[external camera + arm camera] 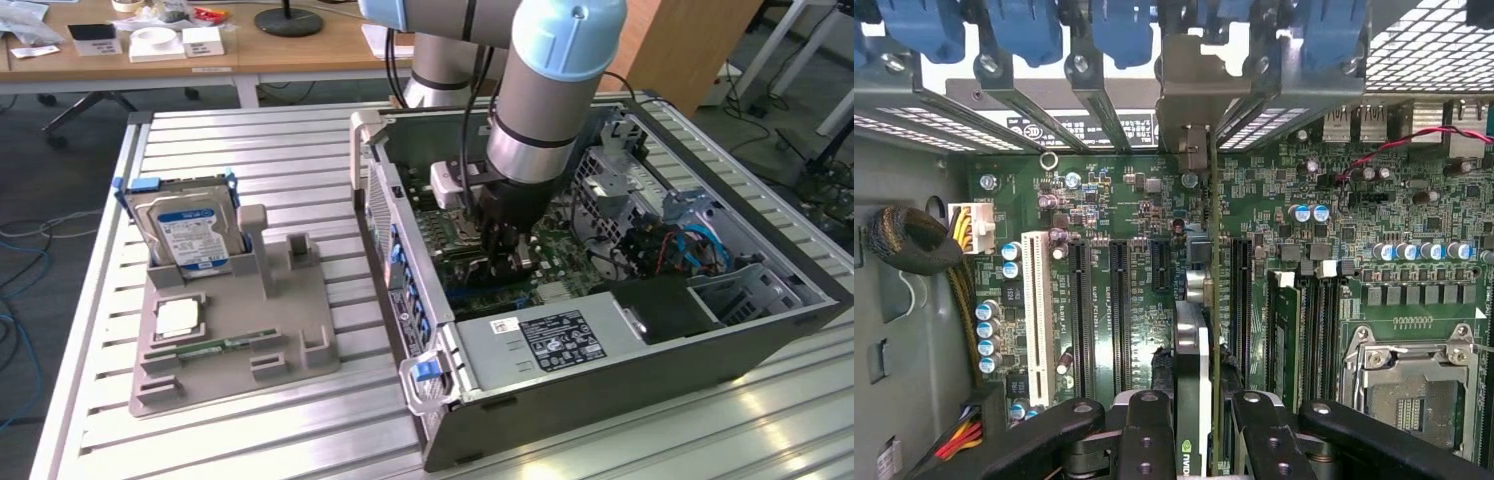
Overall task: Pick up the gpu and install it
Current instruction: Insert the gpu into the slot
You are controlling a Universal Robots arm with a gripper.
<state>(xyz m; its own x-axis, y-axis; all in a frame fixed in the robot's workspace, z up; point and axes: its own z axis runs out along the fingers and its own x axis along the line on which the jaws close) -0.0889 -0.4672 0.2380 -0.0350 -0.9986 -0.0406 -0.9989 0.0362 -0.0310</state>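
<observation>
Gripping the thin flat gpu card (1197, 400) by its edge, my black pincer (1194, 425) is partly closed, one finger (1144, 430) on each side. I see the card standing on edge over the green board (1104, 200) inside the open grey computer box (641, 370), lined up with the long black slots (1119, 310). On the ridged metal desk (240, 140), a silver hard drive with a blue label (187, 235) stands in a grey holder (227, 345).
</observation>
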